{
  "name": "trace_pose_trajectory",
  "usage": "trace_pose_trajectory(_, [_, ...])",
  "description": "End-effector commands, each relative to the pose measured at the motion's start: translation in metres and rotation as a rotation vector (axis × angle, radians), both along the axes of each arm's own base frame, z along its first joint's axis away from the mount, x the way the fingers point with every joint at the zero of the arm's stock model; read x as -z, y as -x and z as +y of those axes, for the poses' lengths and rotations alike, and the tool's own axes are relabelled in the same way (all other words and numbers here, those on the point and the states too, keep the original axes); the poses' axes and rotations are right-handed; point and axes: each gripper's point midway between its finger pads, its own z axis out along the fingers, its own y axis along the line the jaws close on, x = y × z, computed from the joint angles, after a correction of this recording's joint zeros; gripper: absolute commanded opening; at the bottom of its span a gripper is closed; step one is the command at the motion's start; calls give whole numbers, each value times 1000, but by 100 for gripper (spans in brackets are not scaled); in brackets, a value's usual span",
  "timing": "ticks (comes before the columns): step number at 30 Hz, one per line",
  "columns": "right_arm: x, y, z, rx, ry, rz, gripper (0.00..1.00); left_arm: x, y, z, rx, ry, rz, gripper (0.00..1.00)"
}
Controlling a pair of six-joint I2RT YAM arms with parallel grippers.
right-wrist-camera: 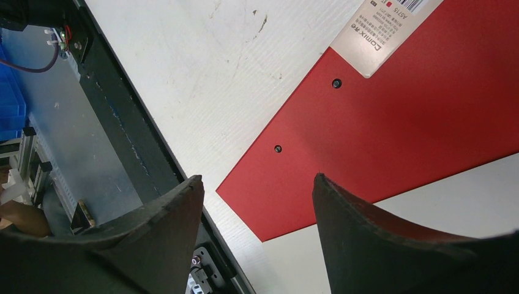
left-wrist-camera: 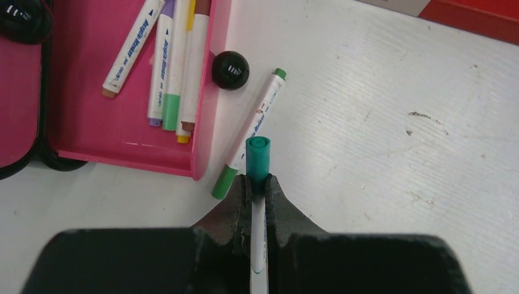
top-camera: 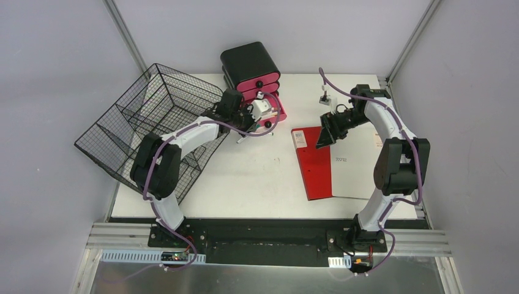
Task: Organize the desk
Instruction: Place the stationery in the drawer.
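Observation:
My left gripper (left-wrist-camera: 258,180) is shut on a white marker with a teal cap (left-wrist-camera: 257,156), its tip pointing at the open pink drawer (left-wrist-camera: 79,128). In that drawer lie several markers (left-wrist-camera: 174,67). A green-capped marker (left-wrist-camera: 254,122) lies on the white desk (left-wrist-camera: 398,184) beside the drawer's front, near its black knob (left-wrist-camera: 231,69). In the top view the left gripper (top-camera: 248,117) is at the drawer unit. My right gripper (right-wrist-camera: 257,177) hangs open and holds nothing above the red-and-white notebook (right-wrist-camera: 416,110), seen in the top view as right gripper (top-camera: 324,138) and notebook (top-camera: 317,165).
A black wire basket (top-camera: 153,116) sits tilted on the desk's left side. The black and pink drawer unit (top-camera: 251,64) stands at the back centre. My right wrist camera shows behind the notebook in the top view. The desk's metal-framed near edge (right-wrist-camera: 122,116) shows in the right wrist view.

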Motion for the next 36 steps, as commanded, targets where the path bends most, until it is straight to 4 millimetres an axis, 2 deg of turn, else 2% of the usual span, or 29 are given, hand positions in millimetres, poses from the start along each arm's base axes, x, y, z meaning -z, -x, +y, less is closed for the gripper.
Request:
trace_pose_trajectory(1, [-12,-6,3,-26,-12,-64,68,-37,-28,-16,-23,140,-164,0])
trace_pose_trajectory(6, [-12,-6,3,-26,-14,-62,68,-64,-47,-21,-43,158,-296,0])
trace_pose_trajectory(9, [-13,-5,4,-28,-17,-61,68,-67,-67,-21,-71,115,-416,0])
trace_pose_trajectory(13, [-13,-5,3,-29,-18,-62,68,-51,-93,-25,-88,43,-512,0])
trace_pose_trajectory(16, [-13,-5,4,-31,-19,-63,68,-25,-102,-31,-91,-31,-514,0])
trace_pose_trajectory(21, [-13,-4,4,-34,-22,-56,68,-5,-117,-32,-121,-144,-622,0])
trace_pose_trajectory(25, [-13,-4,5,-36,-22,-57,68,17,-119,-36,-100,-180,-609,0])
trace_pose_trajectory(28, [-13,-3,5,-37,-22,-57,68,23,-118,-38,-88,-185,-591,0])
trace_pose_trajectory(36, [-14,-3,6,-40,-23,-60,68,22,-115,-41,-82,-168,-567,0])
